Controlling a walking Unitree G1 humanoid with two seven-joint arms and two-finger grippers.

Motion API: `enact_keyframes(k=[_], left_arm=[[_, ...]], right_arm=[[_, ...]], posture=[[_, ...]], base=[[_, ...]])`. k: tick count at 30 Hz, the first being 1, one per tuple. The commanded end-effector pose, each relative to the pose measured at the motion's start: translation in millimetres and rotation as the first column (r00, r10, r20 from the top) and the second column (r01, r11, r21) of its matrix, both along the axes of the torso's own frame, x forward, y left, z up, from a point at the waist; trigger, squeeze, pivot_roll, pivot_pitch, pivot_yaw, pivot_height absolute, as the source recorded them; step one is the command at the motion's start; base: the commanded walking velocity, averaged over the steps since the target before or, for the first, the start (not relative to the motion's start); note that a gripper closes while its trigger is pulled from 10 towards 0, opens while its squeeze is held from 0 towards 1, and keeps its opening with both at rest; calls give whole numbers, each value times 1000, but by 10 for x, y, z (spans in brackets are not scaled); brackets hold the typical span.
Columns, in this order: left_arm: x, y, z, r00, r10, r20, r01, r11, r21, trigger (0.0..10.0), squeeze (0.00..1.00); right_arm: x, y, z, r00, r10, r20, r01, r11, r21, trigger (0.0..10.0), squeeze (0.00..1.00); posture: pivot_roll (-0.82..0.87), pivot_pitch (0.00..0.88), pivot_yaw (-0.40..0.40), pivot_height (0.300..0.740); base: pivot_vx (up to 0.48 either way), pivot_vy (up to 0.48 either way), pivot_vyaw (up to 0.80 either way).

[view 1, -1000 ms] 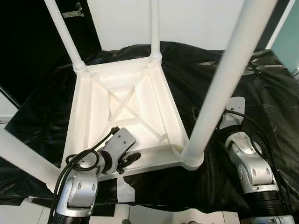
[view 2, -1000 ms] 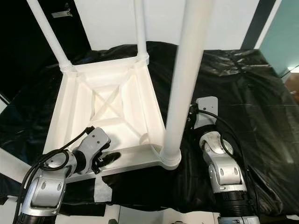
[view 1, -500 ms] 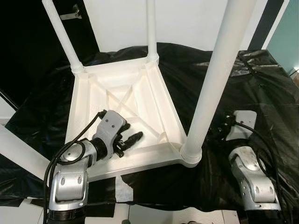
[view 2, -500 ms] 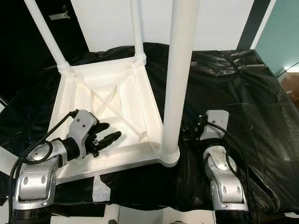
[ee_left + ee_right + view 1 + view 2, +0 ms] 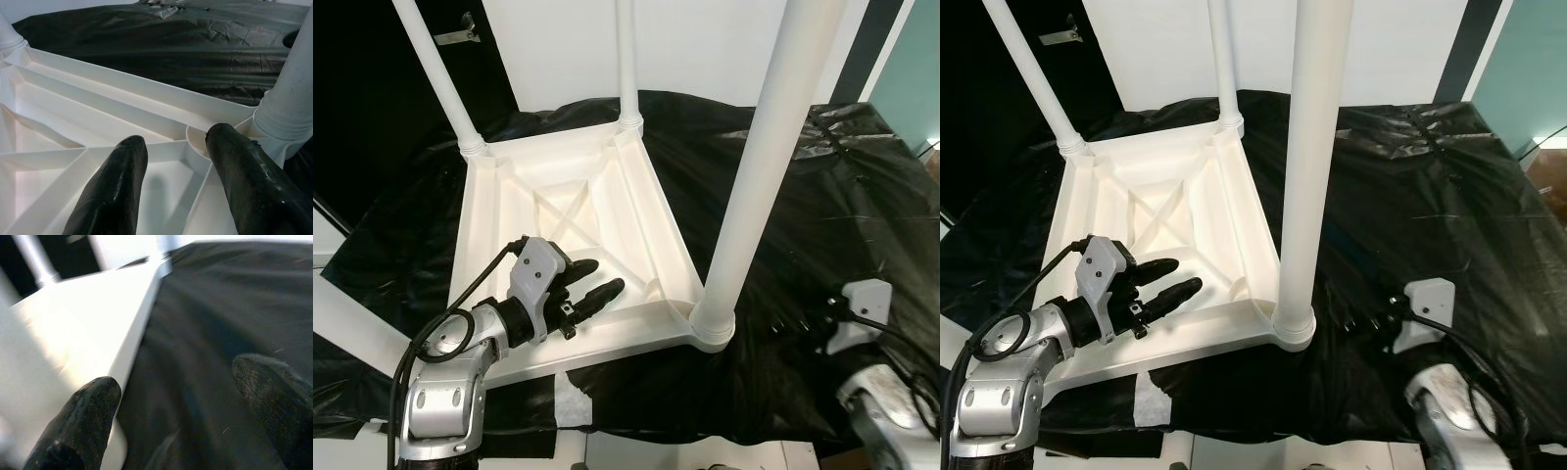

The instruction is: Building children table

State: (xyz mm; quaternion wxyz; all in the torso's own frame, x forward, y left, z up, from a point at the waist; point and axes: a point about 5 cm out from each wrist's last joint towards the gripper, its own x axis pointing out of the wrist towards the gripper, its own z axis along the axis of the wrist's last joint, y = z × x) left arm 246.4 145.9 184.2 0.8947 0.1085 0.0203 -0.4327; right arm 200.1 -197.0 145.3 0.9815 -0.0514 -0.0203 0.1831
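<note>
A white plastic children's table (image 5: 481, 245) lies upside down on a black sheet, with its legs pointing up. The near right leg (image 5: 756, 176) stands in its corner socket (image 5: 713, 328). My left gripper (image 5: 599, 277) hovers open over the ribbed underside, just inside the front rim. In the left wrist view its fingers (image 5: 115, 188) point at that corner socket (image 5: 281, 127) with nothing between them. My right gripper (image 5: 1361, 318) sits low over the sheet, to the right of the table. In the right wrist view it (image 5: 178, 377) is open, facing the table's side wall (image 5: 73, 347).
The black plastic sheet (image 5: 803, 225) covers the whole work surface and is wrinkled on the right. A patch of white tape (image 5: 570, 397) lies at its front edge. Another leg (image 5: 347, 323) slants across the near left. A white wall (image 5: 705, 49) stands behind.
My left gripper has left the front rim, moved in over the underside and spread its fingers. My right arm has drawn back from the near right leg, toward the lower right.
</note>
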Motion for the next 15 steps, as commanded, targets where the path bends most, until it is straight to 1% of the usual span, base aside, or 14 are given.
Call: enact_keyframes(k=[1,3,5,6,7,8,9,10,11,12,13,15], left_arm=[[-40,-45,-2,991,-132,-15,132,991,7,10000,0],[-15,-50,5,993,-121,-6,121,993,8,10000,0],[-15,-50,5,993,-121,-6,121,993,8,10000,0],[-2,-54,10,994,-113,2,113,994,8,10000,0],[-2,-54,10,994,-113,2,113,994,8,10000,0],[19,-69,-3,995,-97,2,97,995,6,10000,0],[19,-69,-3,995,-97,2,97,995,6,10000,0],[24,-99,-30,996,-92,-5,92,996,9,10000,0],[24,-99,-30,996,-92,-5,92,996,9,10000,0],[16,-133,-59,996,-94,-11,94,995,13,10000,0],[1,-185,-93,995,-96,-11,96,995,24,10000,0],[-1,-194,-97,995,-96,-7,96,995,26,10000,0]], right_arm=[[-33,80,8,996,81,-20,-81,997,15,10000,0],[-45,135,28,989,143,-30,-143,990,4,10000,0],[-45,135,28,989,143,-30,-143,990,4,10000,0],[-49,163,41,985,172,-33,-172,985,0,10000,0],[-49,163,41,985,172,-33,-172,985,0,10000,0],[-34,214,53,975,221,-36,-222,975,-10,10000,0],[-34,214,53,975,221,-36,-222,975,-10,10000,0],[7,257,58,963,266,-43,-267,964,-11,10000,0],[7,257,58,963,266,-43,-267,964,-11,10000,0],[67,284,64,954,298,-42,-298,954,-18,10000,0],[150,342,68,930,363,-53,-365,931,-21,10000,0],[158,354,72,923,381,-56,-382,924,-22,10000,0]], posture=[[-65,71,80,740],[-62,65,78,740],[-62,65,78,740],[-62,65,78,740],[-62,65,78,740],[-60,61,79,740],[-60,61,79,740],[-56,59,72,740],[-56,59,72,740],[-49,57,68,740],[-41,53,61,740],[-41,53,61,740]], base=[[0,0,0],[0,0,0],[0,0,0],[0,0,0],[0,0,0],[0,0,0],[0,0,0],[0,0,0],[0,0,0],[0,0,0],[0,0,0],[0,0,0]])
